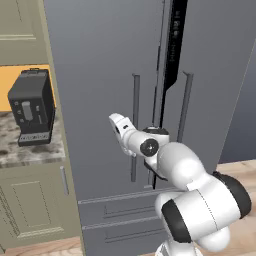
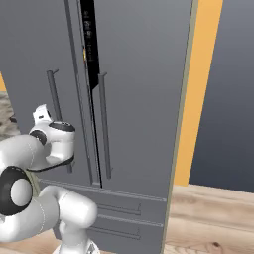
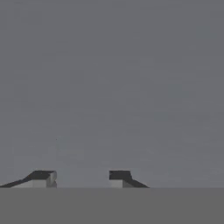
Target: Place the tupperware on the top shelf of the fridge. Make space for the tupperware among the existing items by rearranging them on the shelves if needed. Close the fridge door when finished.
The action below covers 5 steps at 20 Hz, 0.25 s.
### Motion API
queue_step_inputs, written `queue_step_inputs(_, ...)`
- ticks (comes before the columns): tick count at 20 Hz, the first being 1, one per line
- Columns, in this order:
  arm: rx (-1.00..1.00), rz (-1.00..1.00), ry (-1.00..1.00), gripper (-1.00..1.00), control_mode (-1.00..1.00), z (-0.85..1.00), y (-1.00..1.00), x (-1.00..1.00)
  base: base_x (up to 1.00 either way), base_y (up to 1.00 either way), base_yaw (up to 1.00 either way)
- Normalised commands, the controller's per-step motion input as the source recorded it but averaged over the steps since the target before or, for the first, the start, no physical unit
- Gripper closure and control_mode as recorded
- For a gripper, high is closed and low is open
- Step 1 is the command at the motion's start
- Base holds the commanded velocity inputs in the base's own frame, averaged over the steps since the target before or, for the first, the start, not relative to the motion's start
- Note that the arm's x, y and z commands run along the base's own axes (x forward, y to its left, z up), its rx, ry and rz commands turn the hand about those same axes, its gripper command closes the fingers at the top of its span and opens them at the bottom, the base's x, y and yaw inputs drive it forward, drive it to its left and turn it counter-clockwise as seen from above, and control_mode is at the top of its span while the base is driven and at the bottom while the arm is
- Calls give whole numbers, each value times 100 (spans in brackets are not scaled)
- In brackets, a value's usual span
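Observation:
The dark grey fridge (image 1: pixel 100 65) stands right in front of me. Its two doors are almost together, leaving a narrow black slit (image 1: pixel 172 55) between them, also seen as the slit (image 2: pixel 89 44). My gripper (image 3: pixel 81 176) points straight at the flat grey left door from very close. Its fingertips (image 3: pixel 41 176) stand somewhat apart with nothing between them. The white hand (image 1: pixel 118 125) sits just left of the left door's bar handle (image 1: pixel 135 125), low on the door. The tupperware, the top shelf and the existing items are hidden behind the doors.
A black coffee machine (image 1: pixel 31 106) stands on a marble counter (image 1: pixel 30 150) to the left, with beige cabinets (image 1: pixel 35 210) below. Fridge drawer fronts (image 1: pixel 120 210) lie under the doors. The right door's handle (image 2: pixel 104 124) hangs beside the slit. Wooden floor (image 2: pixel 213 213) extends to the right.

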Motion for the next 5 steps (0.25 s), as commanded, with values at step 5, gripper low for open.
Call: queue_step_inputs(5, 0, 5, 5, -100, -100, 4, 0, 8, 0, 0, 0)
